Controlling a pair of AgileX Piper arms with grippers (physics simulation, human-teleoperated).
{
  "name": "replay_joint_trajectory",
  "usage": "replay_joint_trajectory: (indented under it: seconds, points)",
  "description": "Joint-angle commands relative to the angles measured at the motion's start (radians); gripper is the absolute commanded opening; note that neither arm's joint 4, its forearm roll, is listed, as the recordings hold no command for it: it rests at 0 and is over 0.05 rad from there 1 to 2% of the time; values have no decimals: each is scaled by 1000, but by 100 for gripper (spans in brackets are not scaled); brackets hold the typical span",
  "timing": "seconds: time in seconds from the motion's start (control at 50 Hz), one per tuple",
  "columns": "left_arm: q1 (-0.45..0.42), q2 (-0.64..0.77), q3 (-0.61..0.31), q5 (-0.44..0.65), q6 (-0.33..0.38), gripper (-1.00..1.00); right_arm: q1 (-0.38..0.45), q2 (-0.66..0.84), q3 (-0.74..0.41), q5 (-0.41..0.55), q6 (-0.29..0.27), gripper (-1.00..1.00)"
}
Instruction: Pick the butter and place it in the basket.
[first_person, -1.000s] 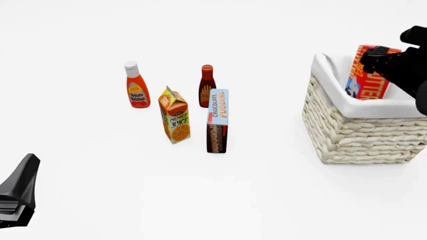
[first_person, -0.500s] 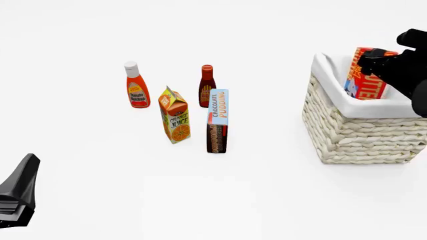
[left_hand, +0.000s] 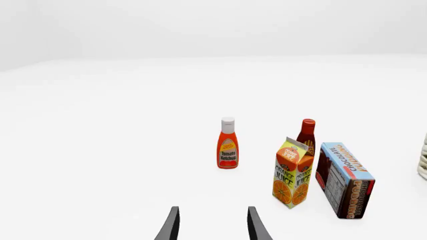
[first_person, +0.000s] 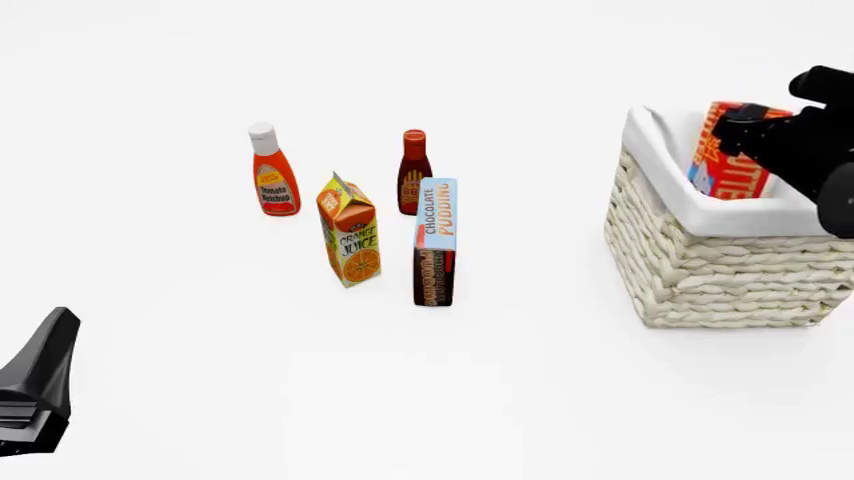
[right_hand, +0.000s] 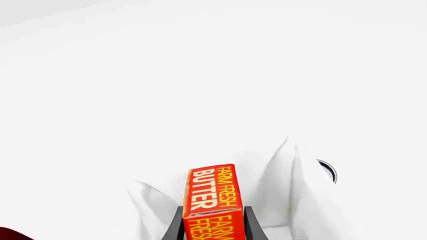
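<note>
The butter (first_person: 722, 172), a red-orange box with white and yellow lettering, hangs upright inside the basket (first_person: 714, 265), its lower part hidden behind the white liner. My right gripper (first_person: 745, 125) is shut on the butter's upper end, above the basket's opening. In the right wrist view the butter (right_hand: 213, 192) sits clamped between the two fingers (right_hand: 172, 229), with the liner's white folds below it. My left gripper (left_hand: 212, 227) is open and empty, low over the table at the near left (first_person: 38, 385), far from the basket.
A tomato ketchup bottle (first_person: 274, 172), a dark red sauce bottle (first_person: 414, 168), an orange juice carton (first_person: 351, 232) and a chocolate pudding box (first_person: 435, 242) stand grouped mid-table, left of the basket. They also show ahead of the left gripper, with the ketchup bottle (left_hand: 227, 145) nearest its line.
My right gripper has lowered the butter a little deeper into the basket, still holding it. The left arm has not moved.
</note>
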Motion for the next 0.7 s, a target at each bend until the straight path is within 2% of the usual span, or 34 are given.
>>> replay_joint_trajectory:
  seconds: [0.02, 0.14, 0.16, 0.7]
  points:
    - [-1, 0, 0, -1, 1, 100, -3, -5, -9, -15, 30, -100]
    - [-1, 0, 0, -2, 2, 100, -2, -3, -10, -15, 35, -100]
    - [-2, 0, 0, -3, 2, 100, -5, -8, -4, -20, 40, 100]
    - [-4, 0, 0, -7, 5, 100, -6, -34, 3, -13, 41, 100]
